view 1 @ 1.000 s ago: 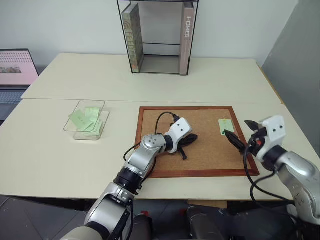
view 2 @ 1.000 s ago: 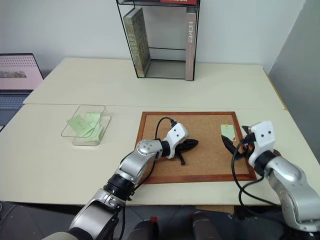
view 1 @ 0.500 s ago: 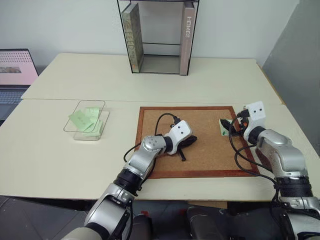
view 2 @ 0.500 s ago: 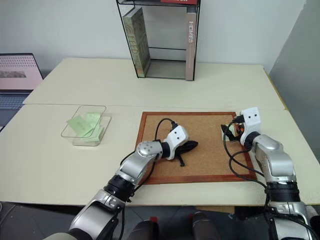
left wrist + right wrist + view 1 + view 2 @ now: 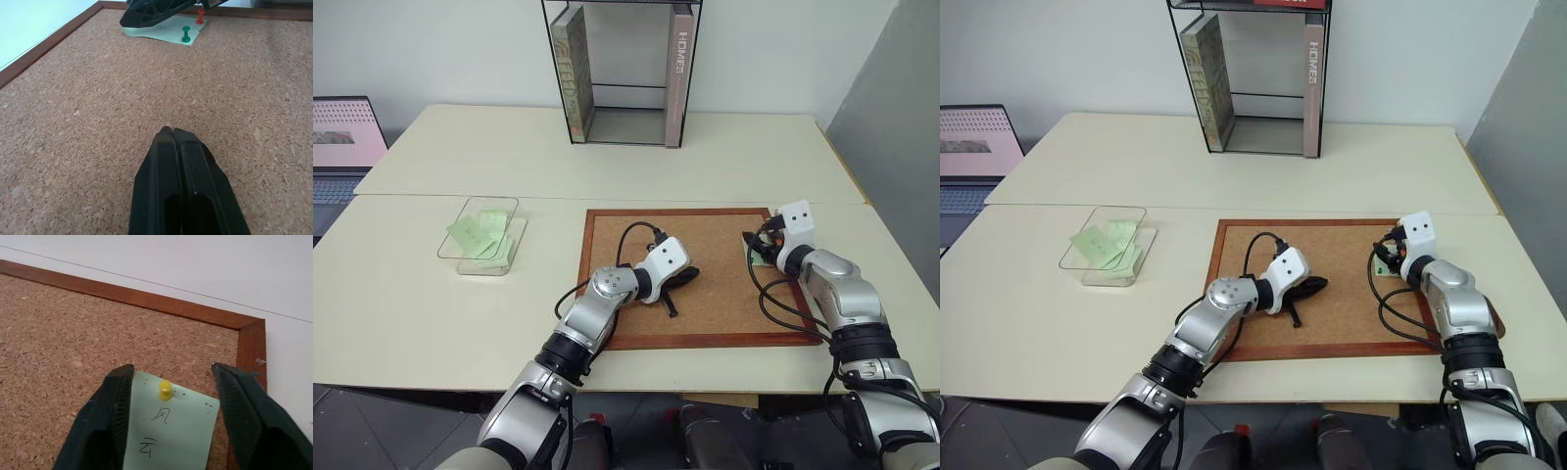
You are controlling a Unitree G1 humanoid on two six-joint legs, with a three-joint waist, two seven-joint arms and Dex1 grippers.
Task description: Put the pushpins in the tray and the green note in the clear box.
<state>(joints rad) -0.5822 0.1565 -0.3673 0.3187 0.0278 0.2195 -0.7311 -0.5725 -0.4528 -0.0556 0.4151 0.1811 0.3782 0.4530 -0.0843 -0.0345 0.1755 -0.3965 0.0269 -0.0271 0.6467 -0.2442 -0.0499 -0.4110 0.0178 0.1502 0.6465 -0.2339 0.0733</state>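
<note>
The right claw (image 5: 168,382) has come in from the lower right of the head views, where it hung off the corkboard's (image 5: 705,294) edge a second ago, to the board's upper right corner. It sits over the green note (image 5: 171,428), its fingers (image 5: 105,416) spread apart on either side of the slip and not gripping anything. The note is pinned flat to the cork near the right of the frame. In the right wrist view a pin (image 5: 165,389) with a yellowish head stands in the note between the fingers. In the left wrist view a green pushpin (image 5: 186,34) and a red pushpin (image 5: 200,15) stand in the same note, beside the right claw.

The left claw (image 5: 172,131) has not moved: pressed shut, empty, resting at the middle of the corkboard.

The clear box (image 5: 481,238) lies unchanged at the left of the tabletop (image 5: 431,313), with pale green slips (image 5: 480,235) in it. The book stand (image 5: 623,73) stays at the top centre.
</note>
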